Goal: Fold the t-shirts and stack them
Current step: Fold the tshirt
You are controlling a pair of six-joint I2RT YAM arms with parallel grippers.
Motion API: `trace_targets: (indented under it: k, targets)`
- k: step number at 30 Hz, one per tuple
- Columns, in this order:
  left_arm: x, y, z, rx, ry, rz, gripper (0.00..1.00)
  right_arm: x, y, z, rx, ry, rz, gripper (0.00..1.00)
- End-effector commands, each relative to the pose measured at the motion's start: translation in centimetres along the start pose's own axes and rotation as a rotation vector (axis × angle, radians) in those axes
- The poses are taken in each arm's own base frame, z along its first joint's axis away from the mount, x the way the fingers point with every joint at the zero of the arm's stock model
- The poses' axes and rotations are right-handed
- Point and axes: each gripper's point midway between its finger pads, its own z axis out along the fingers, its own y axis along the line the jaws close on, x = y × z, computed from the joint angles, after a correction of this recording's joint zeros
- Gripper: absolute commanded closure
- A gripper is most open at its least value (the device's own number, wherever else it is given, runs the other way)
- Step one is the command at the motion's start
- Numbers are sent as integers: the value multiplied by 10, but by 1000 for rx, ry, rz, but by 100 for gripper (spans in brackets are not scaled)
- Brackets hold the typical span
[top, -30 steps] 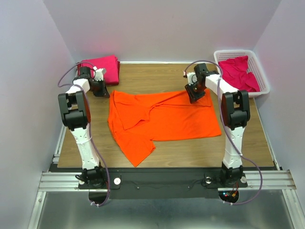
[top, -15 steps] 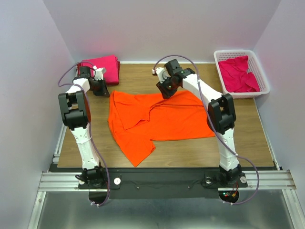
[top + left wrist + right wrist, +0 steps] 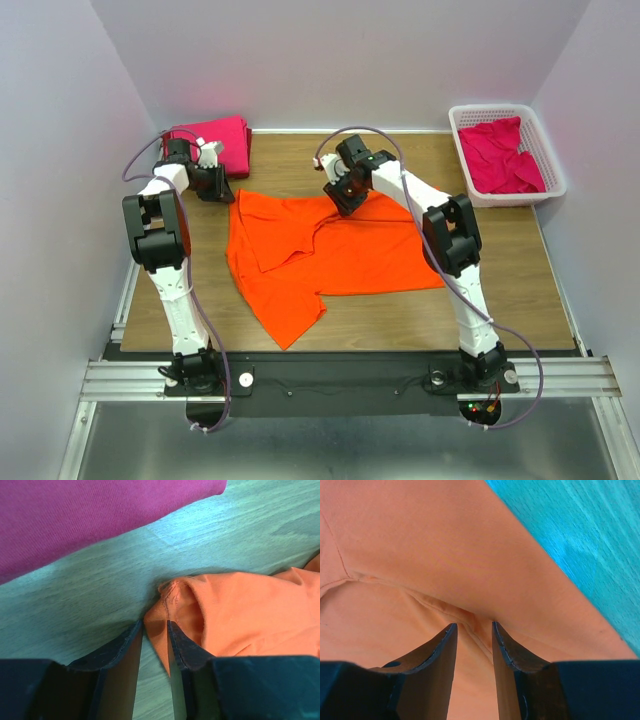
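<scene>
Orange t-shirt: lies across the middle of the table, partly folded, with one flap doubled over on the left and a sleeve trailing toward the near edge.

Right gripper: reaches in over the shirt's far edge, near the middle of the table. Has a raised ridge of orange cloth below its fingers, not pinched, jaws partly open just over that fold (the wrist view shows the ridge running straight into the gap).

Left gripper: sits low at the shirt's far left corner, just beside the folded magenta pile. Stands a little way open, with wood grain showing between the fingers. Has the hemmed orange corner lying in the gap and touching one finger, not clamped from both sides.

Folded magenta pile: rests in the far left corner of the table, apart from the orange cloth, its edge filling the top of the left wrist view.

Crumpled magenta t-shirts: lie heaped in the white basket at the far right.
</scene>
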Motion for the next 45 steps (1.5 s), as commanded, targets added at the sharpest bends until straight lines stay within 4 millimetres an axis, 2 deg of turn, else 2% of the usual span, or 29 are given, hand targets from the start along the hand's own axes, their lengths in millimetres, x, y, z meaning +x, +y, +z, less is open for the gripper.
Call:
trace_targets:
  k: [1,9,13,15,18,21,28,35,44,45]
  targets:
    - [25,11,11,-41,81,-7,61,-10,1,1,7,-21,-15,60]
    - [27,9,15,-35,88,-6,61,-10,7,9,-6,-14,-12,62]
    - [28,14,17,-62,96,-7,61,-13,8,10,-12,-20,-10,67]
    - [31,19,19,-93,105,-11,66,-14,9,9,-16,-26,-10,76]
    - [32,30,19,-150,105,-27,86,-16,9,2,-10,-32,-19,90]
    - [32,35,19,-173,106,-39,94,-18,11,-10,-6,-44,-24,99]
    - [34,38,23,-183,114,-54,100,-20,18,-33,-16,-67,-38,99]
    - [36,40,23,-190,124,-60,100,-1,26,-37,-36,-33,-54,99]
    - [34,38,20,-186,119,-56,100,28,26,-15,-47,48,-57,99]
    - [31,36,19,-183,114,-47,100,30,24,-11,-41,60,-57,94]
